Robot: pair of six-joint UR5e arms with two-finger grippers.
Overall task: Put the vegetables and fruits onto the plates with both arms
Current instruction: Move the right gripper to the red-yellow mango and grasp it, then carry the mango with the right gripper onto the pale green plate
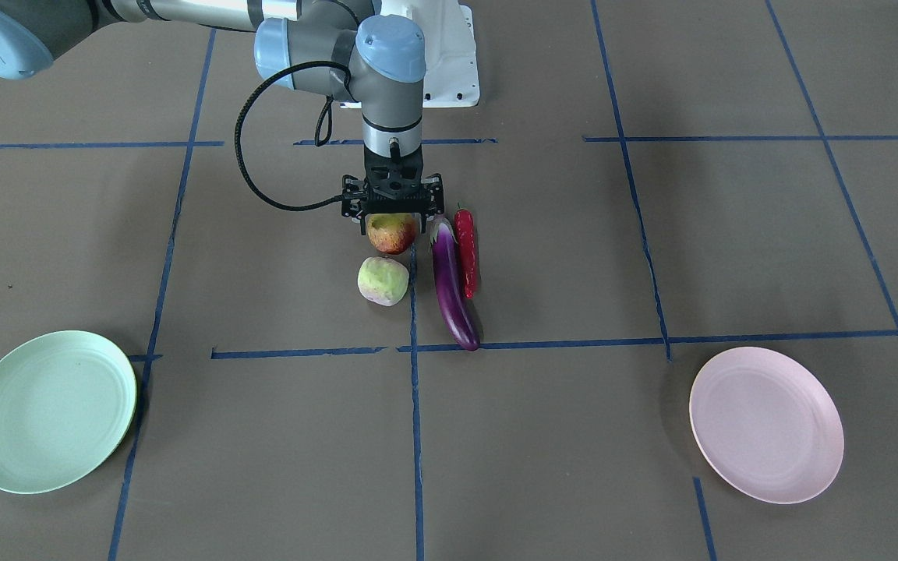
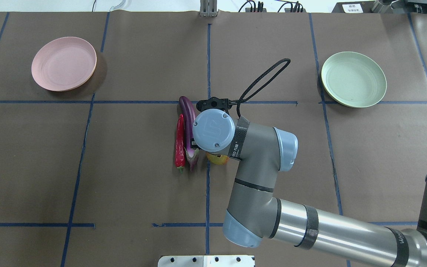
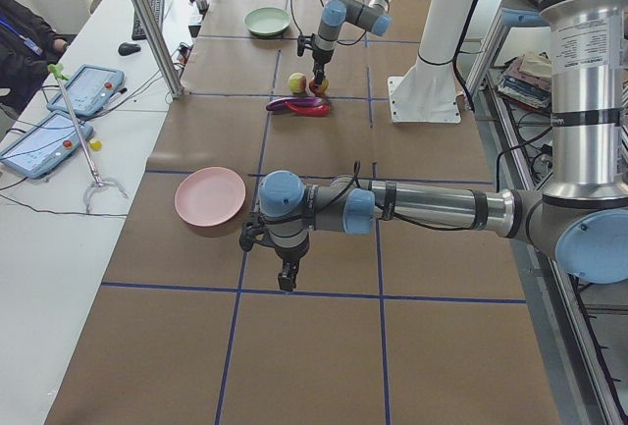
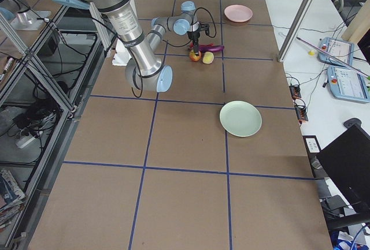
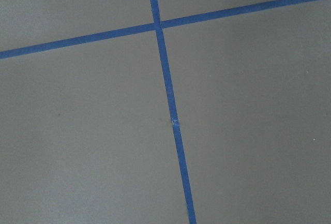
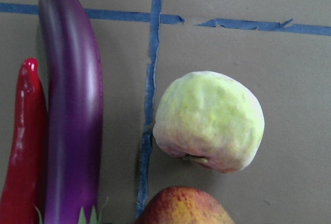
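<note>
The pomegranate (image 1: pixel 391 232), the bumpy pale-green fruit (image 1: pixel 383 280), the purple eggplant (image 1: pixel 453 284) and the red chili (image 1: pixel 466 251) lie close together at the table's middle. My right gripper (image 1: pixel 391 220) hangs straight down over the pomegranate, open, with a finger on either side of its top. The right wrist view shows the bumpy fruit (image 6: pixel 209 120), the eggplant (image 6: pixel 72 115), the chili (image 6: pixel 23 146) and the pomegranate's top (image 6: pixel 183 208). The mint green plate (image 1: pixel 50 411) and the pink plate (image 1: pixel 766 424) are empty. My left gripper (image 3: pixel 287 276) is raised near the pink plate (image 3: pixel 210 196); I cannot tell if it is open.
The white base block (image 1: pixel 449 54) stands behind the produce. Blue tape lines (image 5: pixel 170 110) cross the brown table. A side table with tablets (image 3: pixel 59 111) and a metal post (image 3: pixel 147 23) run along the far edge.
</note>
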